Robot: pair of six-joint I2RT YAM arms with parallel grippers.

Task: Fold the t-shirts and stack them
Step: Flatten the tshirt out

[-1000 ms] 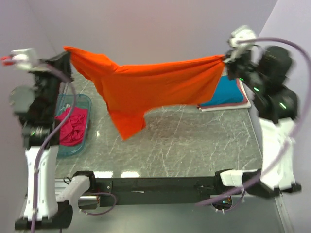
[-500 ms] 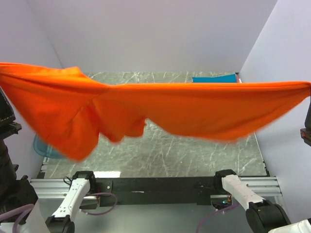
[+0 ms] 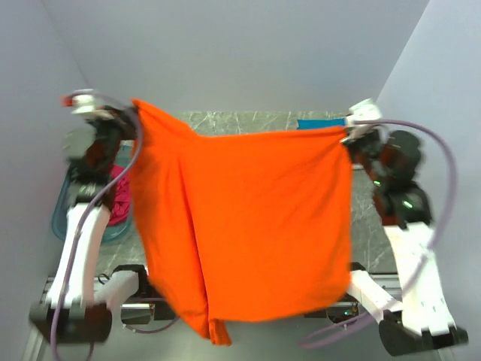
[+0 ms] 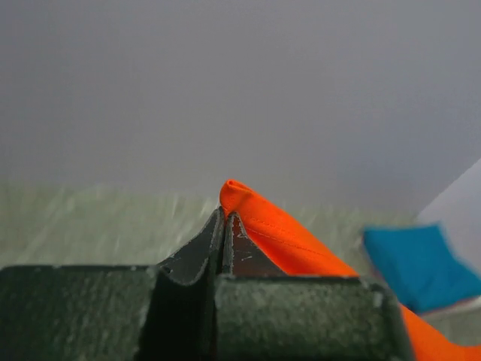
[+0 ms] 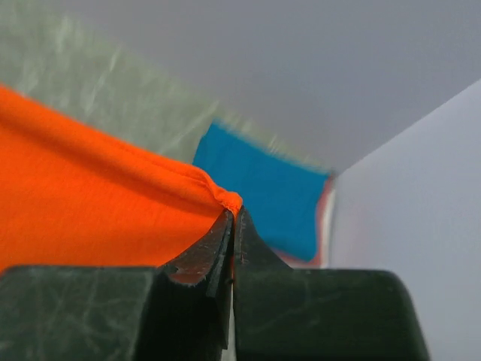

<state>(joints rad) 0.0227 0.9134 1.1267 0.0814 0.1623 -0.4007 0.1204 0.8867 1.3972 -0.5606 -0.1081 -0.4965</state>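
A bright orange t-shirt (image 3: 240, 226) hangs spread in the air between both arms and hides most of the table. My left gripper (image 3: 135, 113) is shut on its upper left corner (image 4: 248, 214). My right gripper (image 3: 347, 134) is shut on its upper right corner (image 5: 218, 195). In the wrist views each pair of jaws is pressed together with orange hem pinched at the tips (image 4: 225, 214) (image 5: 234, 214). A folded teal blue t-shirt (image 5: 263, 188) lies on the table at the back right (image 3: 323, 122), with pink cloth showing under its edge. A magenta t-shirt (image 3: 120, 192) lies crumpled in the tub.
A translucent blue plastic tub (image 3: 64, 218) stands at the table's left edge behind the left arm. Grey walls close in on the left, back and right. The marble table (image 3: 225, 120) shows along the back, above the hanging cloth.
The orange t-shirt was stretched wide and flat near the camera half a second ago. Both grippers have since swung back and down, and the shirt now hangs as a spread sheet.
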